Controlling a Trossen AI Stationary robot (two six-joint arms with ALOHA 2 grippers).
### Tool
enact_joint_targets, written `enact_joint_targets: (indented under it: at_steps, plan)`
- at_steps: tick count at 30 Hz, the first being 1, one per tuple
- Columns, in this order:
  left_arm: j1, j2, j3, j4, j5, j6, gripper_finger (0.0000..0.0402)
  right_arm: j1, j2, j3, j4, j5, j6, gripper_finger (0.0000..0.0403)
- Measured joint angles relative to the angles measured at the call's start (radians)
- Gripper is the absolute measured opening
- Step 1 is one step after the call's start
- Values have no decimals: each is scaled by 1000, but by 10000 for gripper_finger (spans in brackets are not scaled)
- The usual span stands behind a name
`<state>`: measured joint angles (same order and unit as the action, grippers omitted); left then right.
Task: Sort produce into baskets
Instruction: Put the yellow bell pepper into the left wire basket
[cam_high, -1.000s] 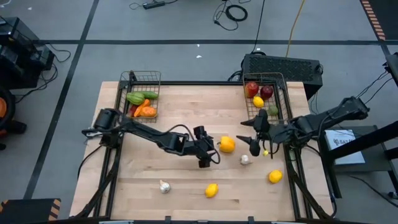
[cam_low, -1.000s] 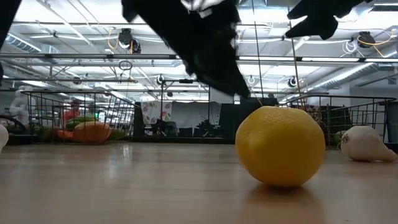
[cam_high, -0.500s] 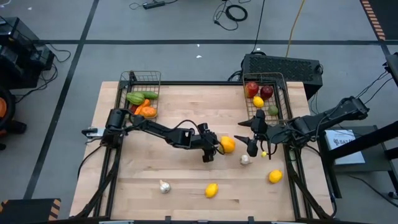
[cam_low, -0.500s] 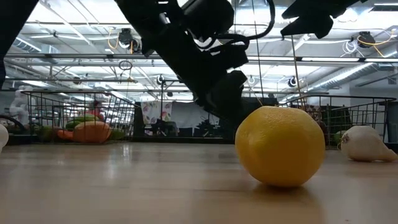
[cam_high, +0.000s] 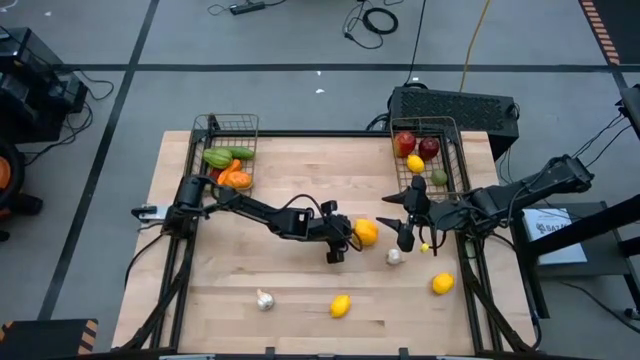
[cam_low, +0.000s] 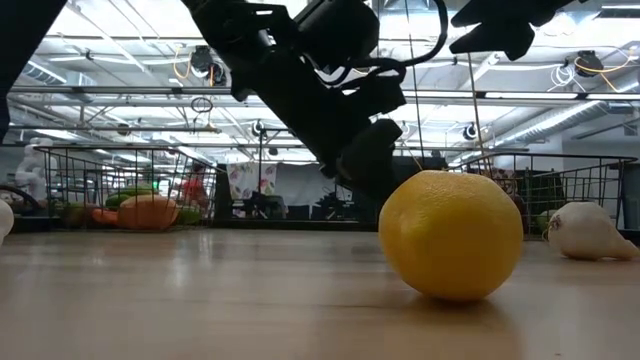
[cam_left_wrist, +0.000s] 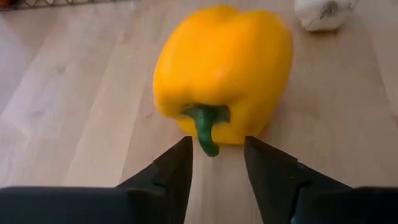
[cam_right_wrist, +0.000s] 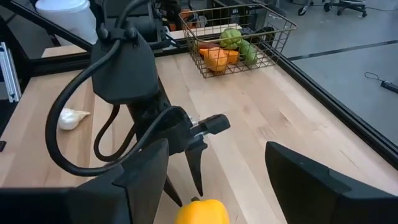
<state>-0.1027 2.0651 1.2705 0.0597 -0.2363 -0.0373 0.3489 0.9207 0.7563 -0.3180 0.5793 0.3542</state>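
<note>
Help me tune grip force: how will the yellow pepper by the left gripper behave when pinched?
The yellow pepper looks glossy and rounded, so it may slip. Lying on its side, it could roll. The left gripper frames its thin stem, probably a weak hold.

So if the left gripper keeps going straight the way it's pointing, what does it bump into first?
The yellow pepper. The left gripper points right at its green stem, which sits just ahead of the open fingers.
</note>
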Motion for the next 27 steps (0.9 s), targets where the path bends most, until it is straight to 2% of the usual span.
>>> enact_joint_targets:
  at_steps: [6, 27]
  plan:
    - [17, 15, -1, 21, 3, 19, 129, 0, 0, 0, 1, 0, 0, 258]
    - [39, 23, 0, 64, 80, 25, 127, 0, 0, 0, 0, 0, 0, 258]
